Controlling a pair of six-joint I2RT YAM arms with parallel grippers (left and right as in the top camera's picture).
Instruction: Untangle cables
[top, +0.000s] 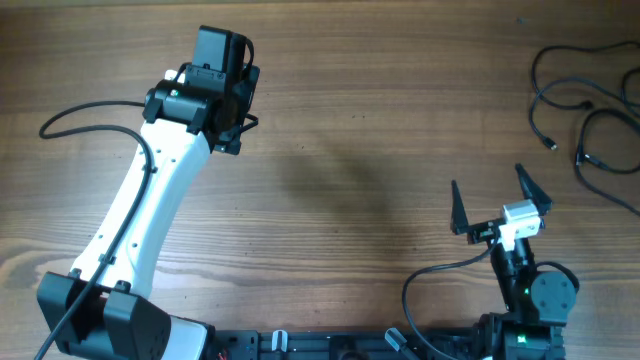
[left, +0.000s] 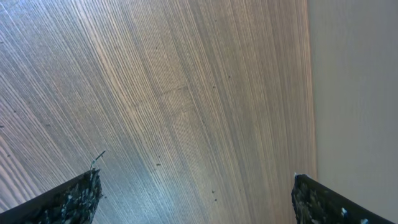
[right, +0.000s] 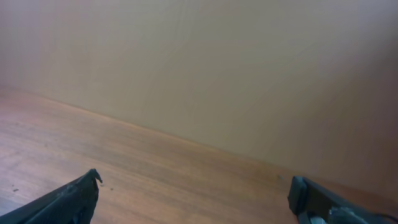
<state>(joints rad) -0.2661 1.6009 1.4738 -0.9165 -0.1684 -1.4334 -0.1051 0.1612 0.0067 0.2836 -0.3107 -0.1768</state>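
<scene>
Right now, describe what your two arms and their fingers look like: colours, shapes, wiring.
The left arm has a long white link with black joints and a black wire looping off it. The left fingers are black with rough, speckled edges. The right arm is mostly black, with a white block at the wrist and a green light at its base. The right fingers are black and pointed.

You've got a wood worktop (top: 350, 150): fine straight grain, smooth, soft satin sheen. Cables (top: 590, 110): black, matt, rubbery-looking. Left pincer (left: 196, 186) fingers (left: 74, 199): black, rough, speckled surface. Left arm shell (top: 172, 185): white smooth plastic, semi-gloss. Wall (right: 217, 62): plain matt beige.
</scene>
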